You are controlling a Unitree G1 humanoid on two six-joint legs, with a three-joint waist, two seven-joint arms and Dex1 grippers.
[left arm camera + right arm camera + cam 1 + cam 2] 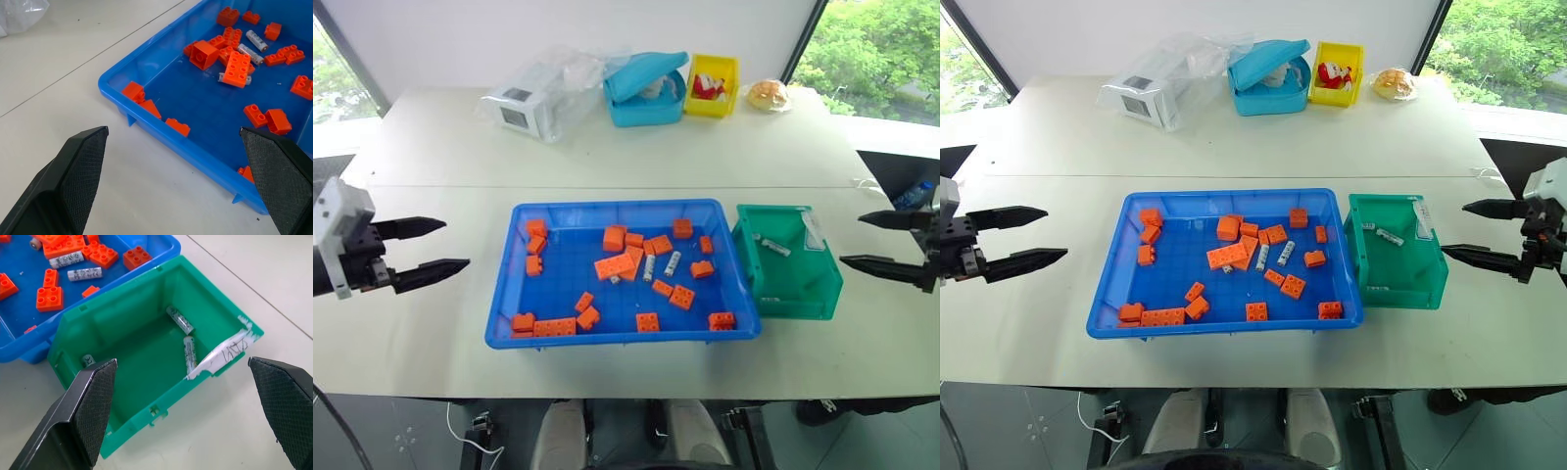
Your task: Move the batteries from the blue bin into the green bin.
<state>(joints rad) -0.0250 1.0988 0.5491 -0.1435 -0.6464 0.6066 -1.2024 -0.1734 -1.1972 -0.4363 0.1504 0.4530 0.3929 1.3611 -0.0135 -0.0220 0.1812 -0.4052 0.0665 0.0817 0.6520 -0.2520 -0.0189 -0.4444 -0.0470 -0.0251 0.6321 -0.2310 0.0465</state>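
Right now both arms hang out wide over the white table [607, 162], one on each side of the bins. The left gripper [431, 247] hovers off the left end of the blue bin [514, 294], its two black fingers spread apart and holding nothing. The right gripper [1474, 232] sits just beyond the green bin [1430, 284], fingers likewise spread wide and empty, pointing in toward that bin.

The blue bin lies in the middle of the table with the green bin touching its right end. Scattered across the blue floor are orange bricks [615, 266], singly and in small clumps. Among them, near the centre, two batteries [673, 262] lie side by side, close but apart, and a third pokes out from under a brick, as the left wrist view shows. In the green bin, the right wrist view shows two more batteries [181, 320] on the floor near a far corner, their ends nearly meeting, plus one lying against the near-left wall. A strip of torn white tape [225, 355] clings to that bin's rim.

Along the far edge of the table stand a white device [521, 108] in a clear bag, a light-blue box [646, 93] with its lid ajar, a yellow bin [712, 86] and a wrapped bun [768, 94].
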